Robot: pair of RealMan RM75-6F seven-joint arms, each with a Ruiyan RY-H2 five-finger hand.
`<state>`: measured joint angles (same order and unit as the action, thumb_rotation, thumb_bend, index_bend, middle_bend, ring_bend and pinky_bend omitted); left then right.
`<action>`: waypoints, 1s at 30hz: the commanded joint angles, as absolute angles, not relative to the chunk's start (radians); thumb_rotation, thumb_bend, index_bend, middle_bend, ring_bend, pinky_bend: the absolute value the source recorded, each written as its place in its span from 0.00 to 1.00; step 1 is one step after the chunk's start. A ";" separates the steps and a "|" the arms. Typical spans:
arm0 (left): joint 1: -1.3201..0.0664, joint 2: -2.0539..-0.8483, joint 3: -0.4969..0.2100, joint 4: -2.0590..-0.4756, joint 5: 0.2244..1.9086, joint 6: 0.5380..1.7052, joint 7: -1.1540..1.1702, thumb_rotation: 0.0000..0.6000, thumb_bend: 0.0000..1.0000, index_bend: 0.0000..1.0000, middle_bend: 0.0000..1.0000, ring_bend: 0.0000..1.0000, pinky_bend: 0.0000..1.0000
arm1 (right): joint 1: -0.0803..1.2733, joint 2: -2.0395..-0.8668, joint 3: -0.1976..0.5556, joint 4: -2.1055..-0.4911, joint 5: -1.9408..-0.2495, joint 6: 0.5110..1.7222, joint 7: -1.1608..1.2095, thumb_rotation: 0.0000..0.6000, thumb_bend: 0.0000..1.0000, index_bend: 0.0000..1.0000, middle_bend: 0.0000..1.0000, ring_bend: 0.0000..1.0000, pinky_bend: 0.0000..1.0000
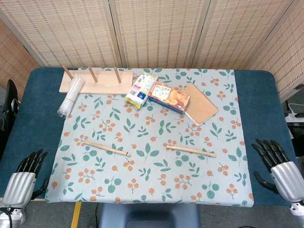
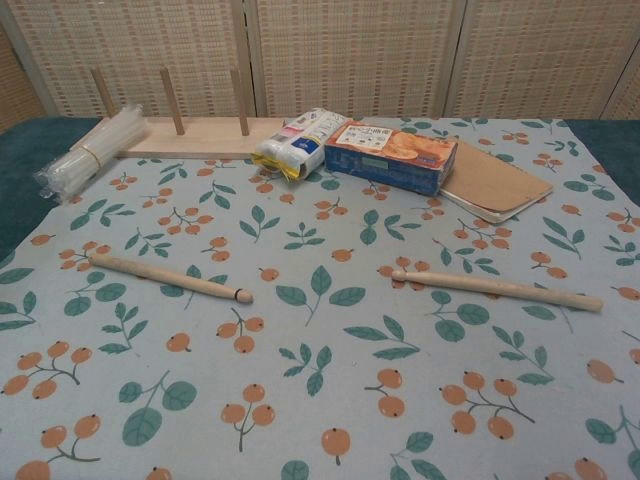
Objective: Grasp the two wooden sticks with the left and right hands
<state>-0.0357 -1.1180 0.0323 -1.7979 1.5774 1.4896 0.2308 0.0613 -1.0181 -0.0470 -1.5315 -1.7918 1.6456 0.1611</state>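
Two wooden sticks lie on the leaf-patterned cloth. The left stick [image 1: 107, 148] [image 2: 170, 277] lies slanted in the cloth's left half. The right stick [image 1: 190, 150] [image 2: 497, 286] lies in the right half. My left hand [image 1: 24, 177] hovers at the near left corner, off the cloth, its fingers apart and holding nothing. My right hand [image 1: 279, 167] hovers at the near right, beside the cloth's edge, fingers spread and empty. Both hands are well apart from the sticks. The chest view shows neither hand.
At the back stand a wooden peg rack [image 1: 95, 80] [image 2: 190, 135], a bundle of clear straws [image 1: 70, 95] [image 2: 88, 153], a snack packet [image 1: 141, 90] [image 2: 300, 142], a biscuit box [image 1: 169, 96] [image 2: 392, 156] and a brown notebook [image 1: 199, 104] [image 2: 492, 179]. The blue table [image 1: 33, 123] edges frame the cloth.
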 commanded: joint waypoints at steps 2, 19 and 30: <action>-0.041 -1.128 0.034 -1.795 1.581 1.481 0.241 1.00 0.43 0.00 0.00 0.00 0.15 | 0.061 -1.016 -0.048 -1.532 -1.794 1.647 0.166 1.00 0.32 0.00 0.00 0.00 0.01; -0.240 -1.395 -0.048 -1.569 1.531 1.226 0.308 1.00 0.44 0.03 0.11 0.04 0.15 | 0.137 -1.086 0.017 -1.552 -1.748 1.551 0.053 1.00 0.32 0.00 0.00 0.00 0.01; -0.378 -1.604 -0.070 -1.281 1.510 1.092 0.296 1.00 0.44 0.14 0.15 0.05 0.14 | 0.168 -1.081 0.032 -1.597 -1.728 1.503 -0.027 1.00 0.32 0.00 0.00 0.00 0.02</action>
<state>-0.3393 -1.5534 -0.0644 -1.3463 1.5175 1.1317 0.3003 0.1651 -1.0811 0.0315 -1.5944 -1.7311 1.5077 -0.0221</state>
